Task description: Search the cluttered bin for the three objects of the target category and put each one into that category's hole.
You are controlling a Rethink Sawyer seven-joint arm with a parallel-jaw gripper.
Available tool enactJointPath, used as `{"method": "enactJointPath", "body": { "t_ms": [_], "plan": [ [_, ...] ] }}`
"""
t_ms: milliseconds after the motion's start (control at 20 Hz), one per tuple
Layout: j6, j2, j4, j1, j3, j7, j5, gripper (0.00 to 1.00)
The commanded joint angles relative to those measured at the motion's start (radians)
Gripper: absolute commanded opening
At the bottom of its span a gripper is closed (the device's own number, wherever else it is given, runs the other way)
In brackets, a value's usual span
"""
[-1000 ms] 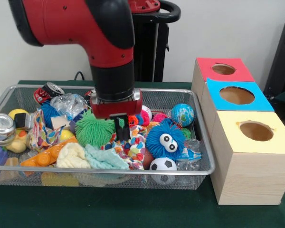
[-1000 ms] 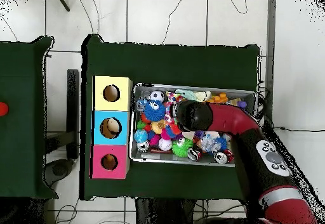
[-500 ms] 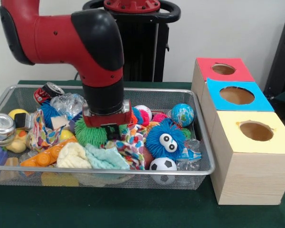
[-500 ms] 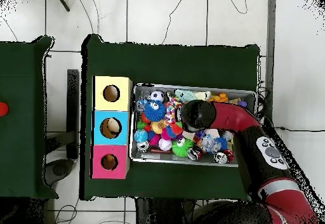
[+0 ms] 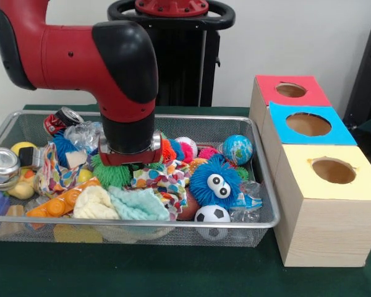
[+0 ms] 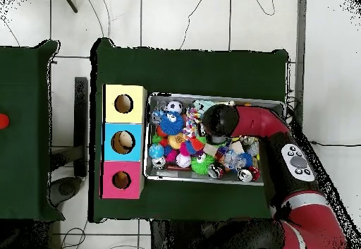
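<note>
My gripper [image 5: 131, 164] is sunk low into the wire bin [image 5: 173, 226], its tip buried in the clutter. It sits right on top of a green spiky ball [image 5: 110, 176], beside a polka-dot cloth [image 5: 164, 184]. To the right lie a blue furry ball with eyes [image 5: 215, 181], a small soccer ball [image 5: 212, 215] and a globe ball [image 5: 237, 148]. Three hole boxes stand to the right of the bin: red [image 5: 290, 93], blue [image 5: 309, 124] and yellow [image 5: 334, 179]. In the overhead view the arm's wrist [image 6: 215, 121] covers the bin's middle.
Mint [image 5: 139, 206] and cream [image 5: 93, 201] cloths, an orange toy [image 5: 60, 202], a silver tin [image 5: 1, 164] and a crushed can [image 5: 63, 119] fill the bin's left part. The boxes [image 6: 123, 142] touch the bin's short side.
The arm has moved left in the front view and dropped lower into the bin, from over the polka-dot cloth onto the green spiky ball. The cloth now shows more.
</note>
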Motion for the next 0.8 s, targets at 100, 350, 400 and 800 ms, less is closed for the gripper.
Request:
{"method": "enactJointPath", "body": {
  "t_ms": [100,350,400,800],
  "plan": [
    [0.087,0.004,-0.078,0.008,-0.047,-0.182,-0.153,0.0],
    [0.069,-0.024,-0.074,0.011,-0.024,-0.189,-0.166,0.0],
    [0.06,-0.034,-0.064,-0.001,-0.008,-0.193,-0.154,0.0],
    [0.066,-0.18,0.095,-0.129,0.156,-0.215,0.011,0.0]
  ]
}}
